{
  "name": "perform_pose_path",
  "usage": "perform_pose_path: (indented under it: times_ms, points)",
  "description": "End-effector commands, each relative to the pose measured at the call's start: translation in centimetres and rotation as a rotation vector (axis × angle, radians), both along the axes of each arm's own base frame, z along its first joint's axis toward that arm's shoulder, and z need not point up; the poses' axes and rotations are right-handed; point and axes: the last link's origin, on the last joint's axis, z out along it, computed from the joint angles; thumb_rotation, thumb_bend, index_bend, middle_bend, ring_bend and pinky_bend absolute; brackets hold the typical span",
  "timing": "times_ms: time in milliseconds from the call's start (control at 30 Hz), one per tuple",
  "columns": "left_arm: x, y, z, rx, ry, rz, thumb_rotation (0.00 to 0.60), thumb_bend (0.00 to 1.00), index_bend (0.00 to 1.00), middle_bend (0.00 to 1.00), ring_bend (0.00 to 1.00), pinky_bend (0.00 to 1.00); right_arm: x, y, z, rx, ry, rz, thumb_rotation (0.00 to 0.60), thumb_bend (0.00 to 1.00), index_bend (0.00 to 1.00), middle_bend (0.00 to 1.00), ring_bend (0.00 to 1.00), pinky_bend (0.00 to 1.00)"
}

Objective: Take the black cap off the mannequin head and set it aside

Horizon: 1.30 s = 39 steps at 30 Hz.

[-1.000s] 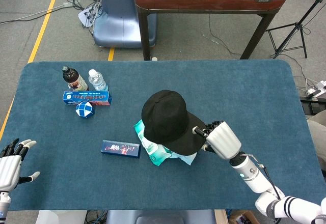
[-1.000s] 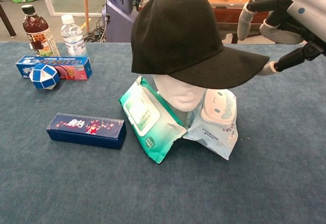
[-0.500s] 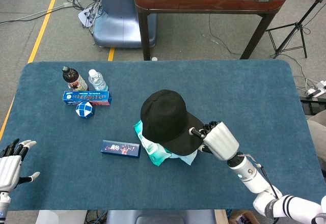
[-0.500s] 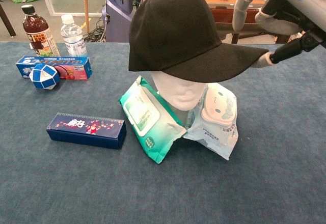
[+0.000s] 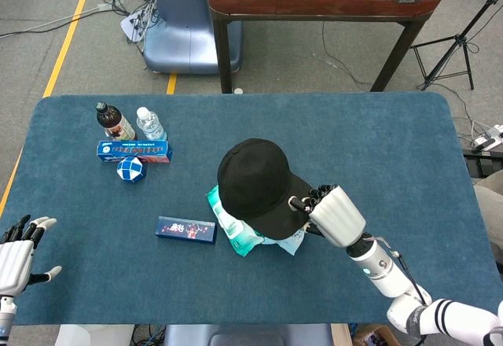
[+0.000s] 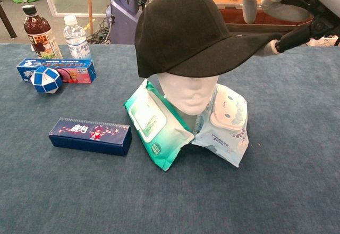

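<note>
The black cap [image 5: 255,185] [image 6: 183,29] sits on the white mannequin head [image 6: 188,93] at mid-table, its brim tipped upward. My right hand [image 5: 328,212] [image 6: 289,5] grips the brim's tip, thumb below and fingers over the top. In the head view the cap hides the mannequin head. My left hand [image 5: 17,255] hovers at the table's near left corner, fingers spread, holding nothing.
Two wet-wipe packs, green [image 6: 155,125] and pale blue [image 6: 226,122], lean against the mannequin base. A dark blue box [image 6: 90,135] lies to the left. Two bottles [image 6: 38,32], a blue carton [image 6: 56,70] and a blue-white puzzle ball [image 6: 46,80] stand far left.
My right hand has lifted the brim, so the cap tilts back and the mannequin's face shows more. The left hand has not moved.
</note>
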Motion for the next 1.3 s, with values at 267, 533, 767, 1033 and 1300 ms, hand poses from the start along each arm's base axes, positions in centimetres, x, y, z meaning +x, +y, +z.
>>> perform_pose_path:
  times_ms: [267, 533, 767, 1033, 1300]
  points:
    - [0.0, 0.0, 0.1, 0.002, -0.001, 0.0, 0.6, 0.07, 0.2, 0.18, 0.06, 0.13, 0.2, -0.5, -0.1, 0.023, -0.004, -0.031, 0.6, 0.25, 0.69, 1.0, 0.91, 0.99]
    - [-0.1, 0.0, 0.0, 0.001, 0.002, 0.006, 0.6, 0.07, 0.2, 0.18, 0.06, 0.13, -0.1, -0.4, 0.0, 0.002, 0.008, -0.02, 0.6, 0.26, 0.8, 1.0, 0.92, 1.0]
    - [0.0, 0.0, 0.0, 0.0, 0.005, 0.006, 0.6, 0.07, 0.2, 0.18, 0.06, 0.14, 0.1, -0.2, 0.3, -0.047, 0.034, 0.017, 0.6, 0.26, 0.84, 1.0, 0.92, 1.0]
    - [-0.1, 0.0, 0.0, 0.0, 0.004, 0.009, 0.6, 0.07, 0.2, 0.18, 0.06, 0.14, 0.5, -0.5, 0.6, -0.117, 0.074, 0.046, 0.6, 0.26, 0.86, 1.0, 0.93, 1.0]
    - [-0.1, 0.0, 0.0, 0.0, 0.005, 0.012, 0.6, 0.07, 0.2, 0.18, 0.06, 0.14, 0.8, -0.8, 1.2, -0.162, 0.098, 0.056, 0.6, 0.26, 0.86, 1.0, 0.93, 1.0]
